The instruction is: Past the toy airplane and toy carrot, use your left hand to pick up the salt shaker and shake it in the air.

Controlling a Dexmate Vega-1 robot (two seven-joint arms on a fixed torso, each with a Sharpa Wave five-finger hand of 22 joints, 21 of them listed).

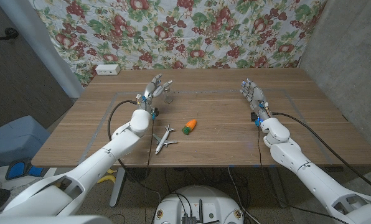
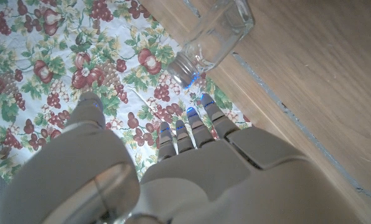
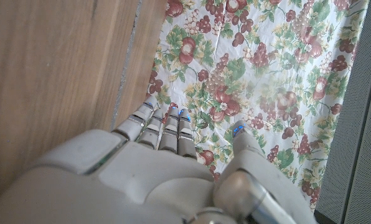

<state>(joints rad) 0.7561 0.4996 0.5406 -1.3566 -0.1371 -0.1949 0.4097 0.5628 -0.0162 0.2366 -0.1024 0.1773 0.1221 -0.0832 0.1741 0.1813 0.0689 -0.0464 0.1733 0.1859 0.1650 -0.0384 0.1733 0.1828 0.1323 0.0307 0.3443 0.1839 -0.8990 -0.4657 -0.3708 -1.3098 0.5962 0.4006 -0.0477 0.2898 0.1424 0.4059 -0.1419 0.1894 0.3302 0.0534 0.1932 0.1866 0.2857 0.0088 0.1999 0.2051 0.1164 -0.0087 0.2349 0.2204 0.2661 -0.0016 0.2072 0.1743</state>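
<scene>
A clear glass salt shaker (image 1: 169, 96) stands on the table beyond the white toy airplane (image 1: 164, 138) and the orange toy carrot (image 1: 190, 126). My left hand (image 1: 154, 92) is just beside the shaker on its left, fingers apart and holding nothing. In the left wrist view the shaker (image 2: 213, 36) sits just past the tips of my left hand (image 2: 173, 168), with a small gap between them. My right hand (image 1: 251, 95) stands far off on the right side of the table, fingers straight and holding nothing; the right wrist view shows the palm side of that right hand (image 3: 167, 168).
A floral cloth (image 1: 192, 31) hangs behind the table's far edge. A white box (image 1: 107, 70) sits at the back left corner. A black cable (image 1: 117, 115) loops on the table by my left forearm. Bare wood (image 1: 223, 143) lies between the toys and my right arm.
</scene>
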